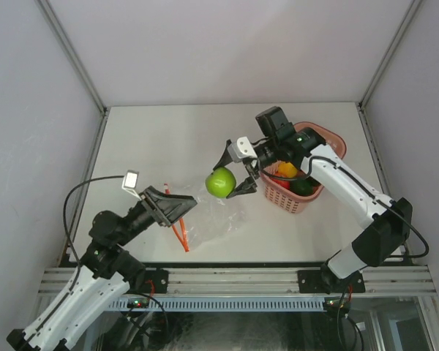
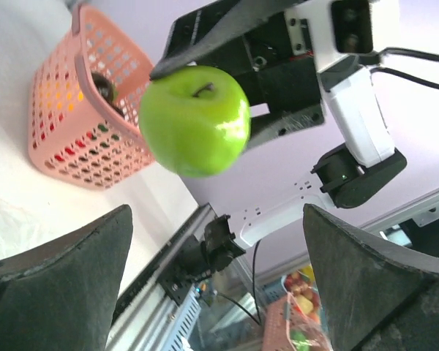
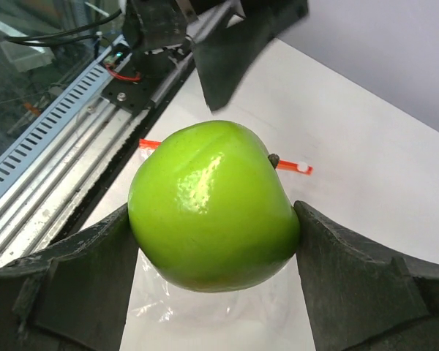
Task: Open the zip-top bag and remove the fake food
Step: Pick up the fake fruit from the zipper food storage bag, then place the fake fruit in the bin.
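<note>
Right gripper [image 1: 227, 181] is clamped on the green apple [image 1: 221, 183], held above the bag's back part. Left gripper [image 1: 181, 208] is spread wide, grasping nothing, at the bag's left edge. Bag lies flat, centre-near: clear, crinkled, orange zip strip [image 1: 180, 235] on its left side, no food visible inside. Basket, right, holds red, yellow and dark green pieces. Judged: removal nearly complete; the apple remains to be dropped.
</note>
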